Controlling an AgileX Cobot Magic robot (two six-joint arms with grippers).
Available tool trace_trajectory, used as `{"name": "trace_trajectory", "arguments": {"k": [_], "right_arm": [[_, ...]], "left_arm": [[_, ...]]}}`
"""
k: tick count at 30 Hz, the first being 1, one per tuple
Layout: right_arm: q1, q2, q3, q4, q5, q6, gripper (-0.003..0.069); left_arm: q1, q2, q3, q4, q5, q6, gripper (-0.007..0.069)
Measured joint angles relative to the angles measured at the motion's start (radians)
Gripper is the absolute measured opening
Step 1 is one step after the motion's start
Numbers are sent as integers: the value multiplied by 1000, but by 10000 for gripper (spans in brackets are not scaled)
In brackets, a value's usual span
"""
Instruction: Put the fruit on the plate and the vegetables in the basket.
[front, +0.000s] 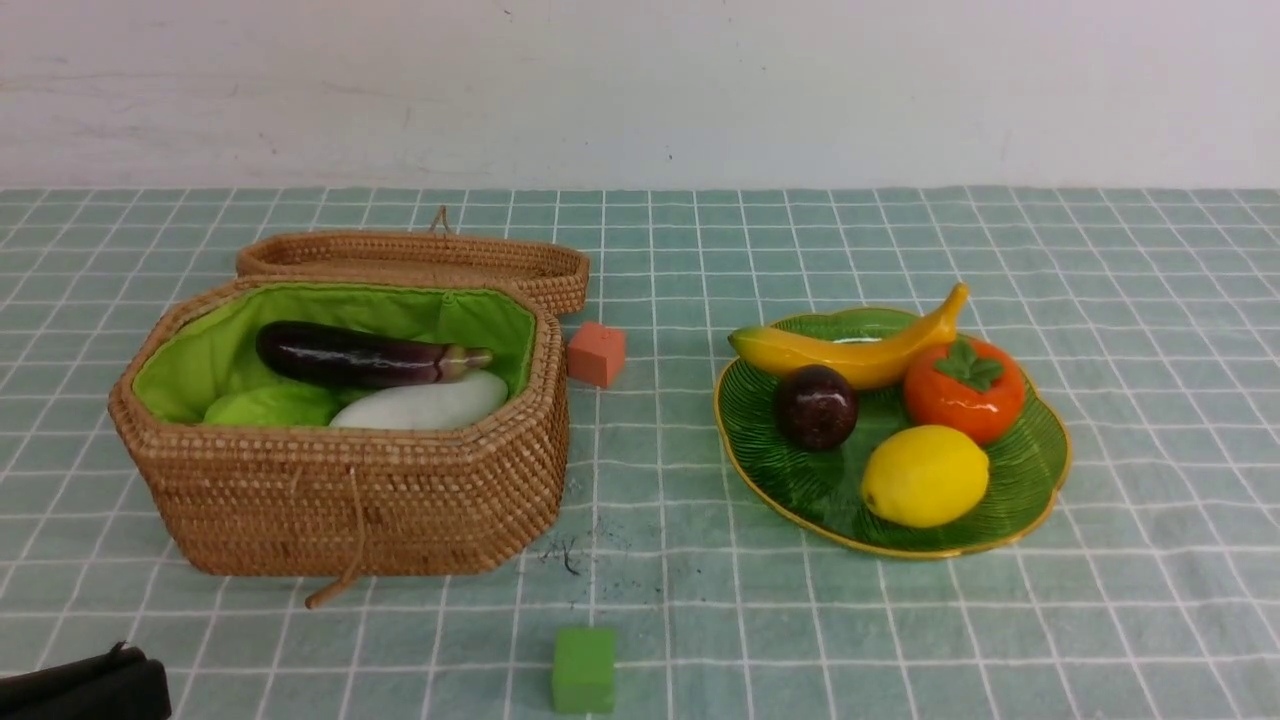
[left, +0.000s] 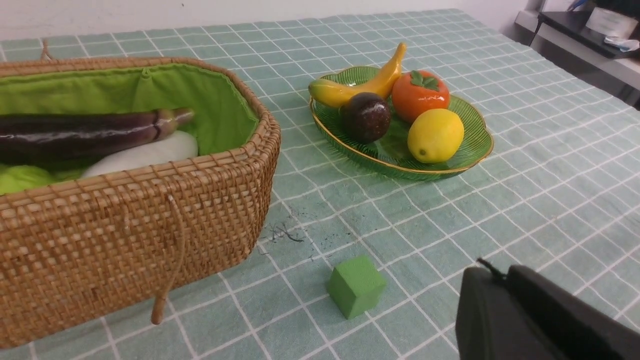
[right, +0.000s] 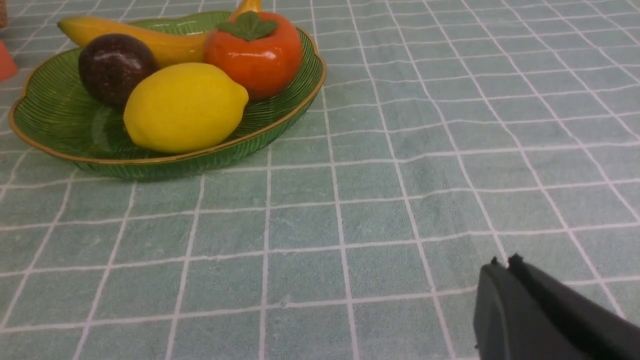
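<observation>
Sorting is looking finished: banana (front: 850, 352), persimmon (front: 965, 390), mangosteen (front: 817, 406) and lemon (front: 925, 475) are sitting on the plate (front: 1040, 470), eggplant (front: 365, 355) and radish (front: 425, 405) are lying in the basket (front: 350, 490), both grippers (left: 505, 300) (right: 505, 295) are resting closed and empty, needing nothing further
</observation>
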Motion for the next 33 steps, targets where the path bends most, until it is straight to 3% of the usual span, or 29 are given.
{"name": "trace_trajectory", "arguments": {"k": [12,16,19,20,24,28,30,33], "right_arm": [[0,0,0,0,0,1,-14],[0,0,0,0,0,1,-14],[0,0,0,0,0,1,-14],[0,0,0,0,0,1,-14],[0,0,0,0,0,1,-9],[0,-1,0,0,0,1,-8],[0,-1,0,0,0,1,-7],[0,-1,0,0,0,1,-7]], "left_arm": [[0,0,0,5,-2,0,54],[27,-9,33,41,-94,4,57],[177,-89,130,45,-279,4,44],[272,-157,194,45,-342,4,13],[449,-277,358,45,-376,4,-13],[562,-282,458,46,-266,-35,-13],[570,-282,467,48,-136,-70,-13],[562,-282,468,47,-100,-104,-13]]}}
